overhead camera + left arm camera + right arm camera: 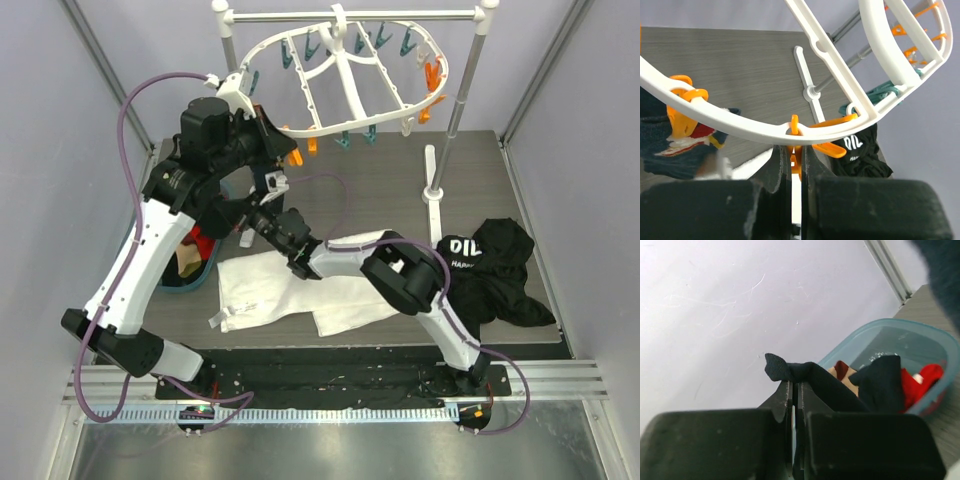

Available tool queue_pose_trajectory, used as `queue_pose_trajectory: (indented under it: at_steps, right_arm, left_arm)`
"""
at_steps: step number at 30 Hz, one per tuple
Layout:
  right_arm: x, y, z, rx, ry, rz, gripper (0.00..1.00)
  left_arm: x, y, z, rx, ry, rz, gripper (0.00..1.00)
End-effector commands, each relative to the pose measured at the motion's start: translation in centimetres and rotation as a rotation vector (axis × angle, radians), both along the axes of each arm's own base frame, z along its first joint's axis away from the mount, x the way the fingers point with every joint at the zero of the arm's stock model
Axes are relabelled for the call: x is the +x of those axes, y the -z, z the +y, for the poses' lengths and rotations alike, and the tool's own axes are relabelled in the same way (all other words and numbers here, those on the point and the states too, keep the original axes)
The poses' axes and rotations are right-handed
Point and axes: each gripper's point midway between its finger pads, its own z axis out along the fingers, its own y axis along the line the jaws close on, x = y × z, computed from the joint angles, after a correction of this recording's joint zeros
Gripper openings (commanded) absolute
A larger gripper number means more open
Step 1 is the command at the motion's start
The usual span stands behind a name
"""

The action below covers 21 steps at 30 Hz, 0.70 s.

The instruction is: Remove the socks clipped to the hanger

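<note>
The white oval hanger (340, 75) hangs from the grey rail, with orange and teal clips round its rim. My left gripper (282, 142) is raised to its near-left rim; in the left wrist view (796, 157) it is shut on an orange clip (796, 165) under the rim (740, 125). A navy sock with red and white (675, 150) hangs from the neighbouring orange clip (679, 122). My right gripper (258, 224) is shut on a dark navy sock (805, 372), held beside and above a teal bin (860, 340) holding red and tan socks (920, 382).
The teal bin (160, 283) sits at the left under my left arm. A large white cloth (290, 290) lies mid-table. A black garment with white lettering (495, 270) lies at the right. The rail's upright pole (462, 100) and white base (433, 185) stand at the back right.
</note>
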Motion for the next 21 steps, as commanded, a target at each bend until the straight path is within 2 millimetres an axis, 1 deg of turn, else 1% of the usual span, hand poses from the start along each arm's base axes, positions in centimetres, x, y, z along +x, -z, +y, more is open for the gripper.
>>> queue_pose_trajectory:
  at_steps: [1, 2, 3, 4, 5, 6, 8, 9, 10, 11, 12, 13, 14, 15, 16, 17, 18, 19, 20, 21]
  right_arm:
    - [0.5, -2.5, 3.9, 0.129, -0.052, -0.012, 0.01]
    - [0.6, -2.2, 4.8, 0.131, -0.064, 0.001, 0.01]
    - [0.6, -1.1, 5.9, 0.104, -0.072, 0.03, 0.01]
    - [0.6, -0.5, 7.4, 0.107, -0.087, 0.038, 0.02]
    - [0.5, -0.1, 8.0, 0.112, -0.092, 0.067, 0.04]
    - [0.5, 1.4, 8.8, 0.08, -0.096, 0.095, 0.06]
    - [0.4, 2.8, 9.9, 0.064, -0.106, 0.137, 0.2]
    - [0.3, 4.0, 10.4, 0.024, -0.122, 0.168, 0.26]
    - [0.3, 3.9, 10.5, 0.017, -0.131, 0.164, 0.39]
    - [0.4, 3.3, 10.2, 0.008, -0.129, 0.16, 0.45]
    - [0.5, 4.6, 9.8, -0.033, -0.113, 0.168, 0.58]
    - [0.4, 3.9, 9.5, -0.038, -0.106, 0.16, 0.62]
    - [0.6, 2.1, 8.7, -0.028, -0.094, 0.139, 0.65]
    - [0.6, 1.2, 8.2, -0.039, -0.09, 0.115, 0.68]
    - [0.7, 1.6, 7.5, -0.066, -0.081, 0.109, 0.69]
    - [0.6, 1.2, 7.1, -0.077, -0.077, 0.096, 0.71]
    - [0.5, 0.0, 6.0, -0.081, -0.069, 0.083, 0.72]
    - [0.4, -0.3, 5.5, -0.097, -0.066, 0.06, 0.73]
    - [0.3, -1.0, 4.8, -0.096, -0.063, 0.045, 0.74]
    - [-0.2, -1.5, 3.8, -0.099, -0.063, 0.031, 0.75]
  left_arm:
    - [-1.5, -3.3, -0.4, -0.082, 0.046, -0.061, 0.0]
    - [-1.5, -3.2, -0.4, -0.082, 0.048, -0.058, 0.0]
    - [-1.5, -3.0, -0.5, -0.079, 0.051, -0.054, 0.0]
    - [-1.5, -3.1, -0.6, -0.082, 0.053, -0.052, 0.0]
    - [-1.4, -2.8, -0.7, -0.082, 0.057, -0.046, 0.0]
    - [-1.4, -2.8, -0.7, -0.082, 0.059, -0.045, 0.0]
    - [-1.5, -2.6, -0.7, -0.08, 0.061, -0.046, 0.0]
    - [-1.4, -2.5, -0.6, -0.077, 0.055, -0.048, 0.0]
    - [-1.4, -2.2, -0.6, -0.072, 0.056, -0.044, 0.0]
    - [-1.3, -2.2, -0.5, -0.071, 0.052, -0.047, 0.0]
    - [-1.3, -2.1, -0.5, -0.068, 0.049, -0.046, 0.0]
    - [-1.3, -2.0, -0.5, -0.065, 0.051, -0.046, 0.0]
    - [-1.3, -2.0, -0.5, -0.063, 0.05, -0.047, 0.0]
    - [-1.2, -1.9, -0.5, -0.062, 0.048, -0.046, 0.0]
    - [-1.2, -1.8, -0.5, -0.061, 0.049, -0.045, 0.0]
    - [-1.2, -1.7, -0.6, -0.06, 0.05, -0.044, 0.0]
    - [-1.2, -1.8, -0.5, -0.059, 0.049, -0.046, 0.0]
    - [-1.1, -1.6, -0.5, -0.057, 0.046, -0.044, 0.0]
    - [-1.1, -1.6, -0.5, -0.056, 0.044, -0.042, 0.0]
    - [-1.1, -1.5, -0.5, -0.055, 0.045, -0.043, 0.0]
